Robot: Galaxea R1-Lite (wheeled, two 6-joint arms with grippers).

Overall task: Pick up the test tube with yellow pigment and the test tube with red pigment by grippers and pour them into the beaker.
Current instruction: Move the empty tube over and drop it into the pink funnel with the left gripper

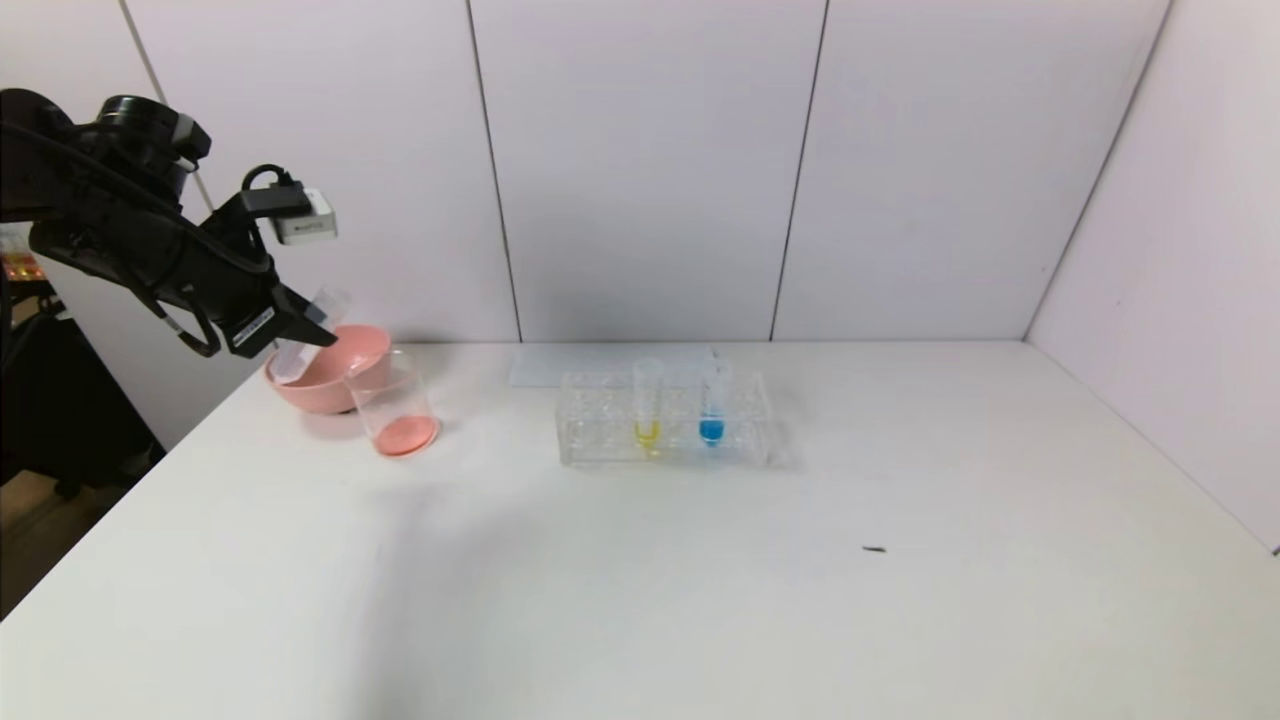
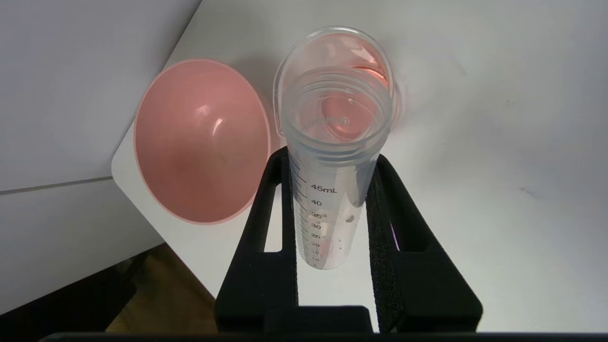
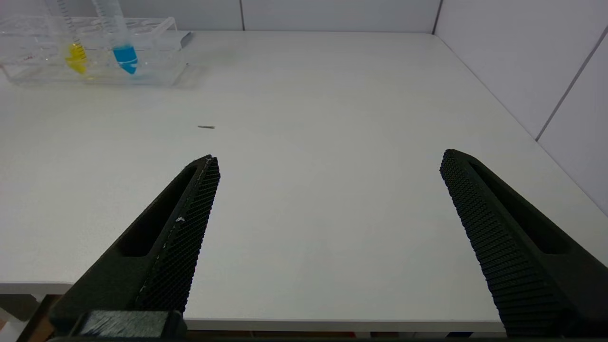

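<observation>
My left gripper (image 1: 300, 332) is shut on the test tube with red pigment (image 1: 291, 362), holding it tilted in the air at the table's far left, just above the pink bowl. In the left wrist view the gripper (image 2: 332, 159) clamps the tube (image 2: 327, 204), whose open mouth lines up with the beaker (image 2: 354, 47); only pinkish drops cling inside the tube. The beaker (image 1: 395, 408) stands beside the bowl with red liquid at its bottom. The test tube with yellow pigment (image 1: 648, 405) (image 3: 76, 51) stands upright in the rack. My right gripper (image 3: 328, 156) is open and empty over the table's near edge.
A pink bowl (image 1: 345, 375) (image 2: 202, 142) sits behind the beaker at the table's left corner. The clear rack (image 1: 600, 440) in the middle also holds a blue-tipped tube (image 1: 712, 405) (image 3: 124, 53). A small dark speck (image 1: 874, 549) lies on the table's right half.
</observation>
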